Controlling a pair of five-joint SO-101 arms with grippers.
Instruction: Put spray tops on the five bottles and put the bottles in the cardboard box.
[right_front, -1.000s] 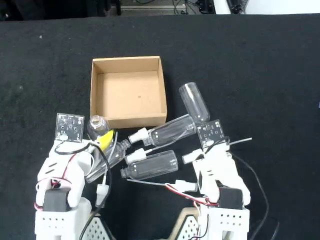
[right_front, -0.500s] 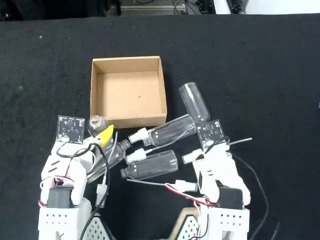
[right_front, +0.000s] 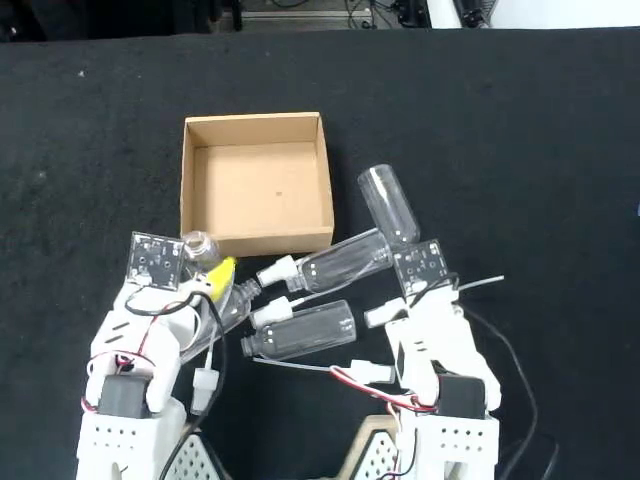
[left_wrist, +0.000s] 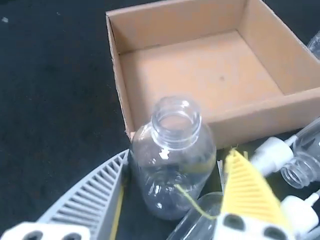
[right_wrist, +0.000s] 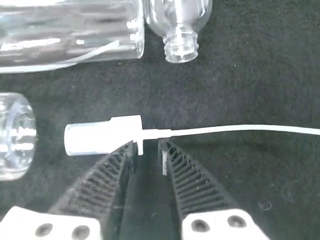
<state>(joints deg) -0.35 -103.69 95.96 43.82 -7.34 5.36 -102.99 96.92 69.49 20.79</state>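
Note:
An uncapped clear bottle (right_front: 197, 245) (left_wrist: 172, 155) stands upright against the near wall of the cardboard box (right_front: 255, 180) (left_wrist: 200, 70). My left gripper (right_front: 208, 262) (left_wrist: 177, 165) is open, its grey finger (left_wrist: 95, 195) and yellow finger (left_wrist: 245, 185) flanking that bottle. More clear bottles lie on the table: one partly under the left arm (right_front: 225, 315), two in the middle (right_front: 335, 262) (right_front: 300, 330), one right of the box (right_front: 388, 205). My right gripper (right_wrist: 146, 146) is narrowly open, its tips at a loose spray top (right_wrist: 105, 136) (right_front: 385, 313) with a long tube.
White spray tops lie by the middle bottles' necks (right_front: 278, 270) (right_front: 270, 312). Others lie near the arm bases (right_front: 368, 372) (right_front: 205, 385). An open bottle neck (right_wrist: 180, 47) points at the right gripper. The box is empty. Black cloth covers the table.
The left arm has shifted right, bringing its fingers around the upright bottle. The right arm and the lying bottles have not moved.

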